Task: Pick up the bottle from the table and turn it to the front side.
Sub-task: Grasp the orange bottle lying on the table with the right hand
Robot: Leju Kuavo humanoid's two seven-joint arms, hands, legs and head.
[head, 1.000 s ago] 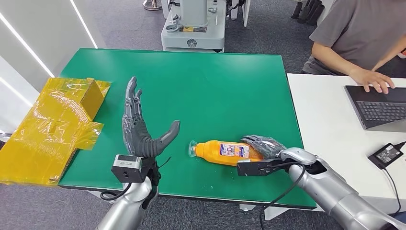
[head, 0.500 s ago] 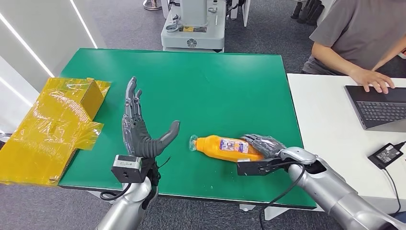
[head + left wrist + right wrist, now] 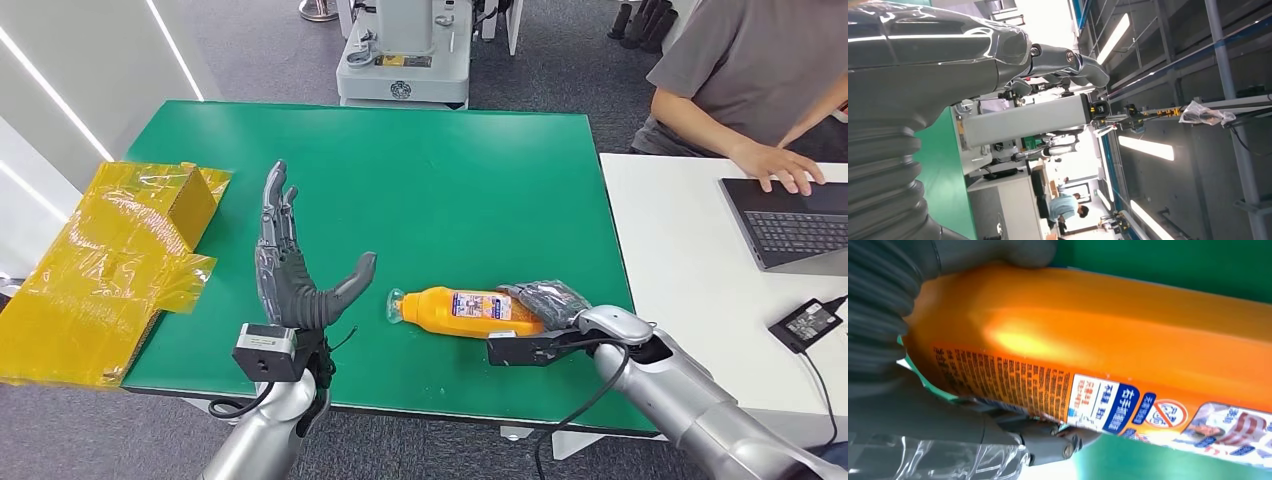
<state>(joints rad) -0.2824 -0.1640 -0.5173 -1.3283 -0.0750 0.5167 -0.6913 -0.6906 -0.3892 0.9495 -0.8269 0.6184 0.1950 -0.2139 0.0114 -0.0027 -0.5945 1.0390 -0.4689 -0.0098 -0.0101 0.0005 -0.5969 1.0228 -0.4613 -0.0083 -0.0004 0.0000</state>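
A rectangular green-topped table (image 3: 430, 170) carries an orange plastic bottle (image 3: 460, 313) lying on its side near the front edge — its clear cap toward the left — and crinkled yellow film-wrapped cardboard (image 3: 110, 265) overhanging its left edge.

Orange labelled bottle (image 3: 466, 311) on its side, seemingly clear-capped

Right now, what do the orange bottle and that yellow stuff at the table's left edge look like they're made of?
Orange bottle: probably glossy plastic, a bright highlight runs along it, with a printed label. Yellow sheet: seemingly thin translucent film, crinkled and shiny, over a box shape.
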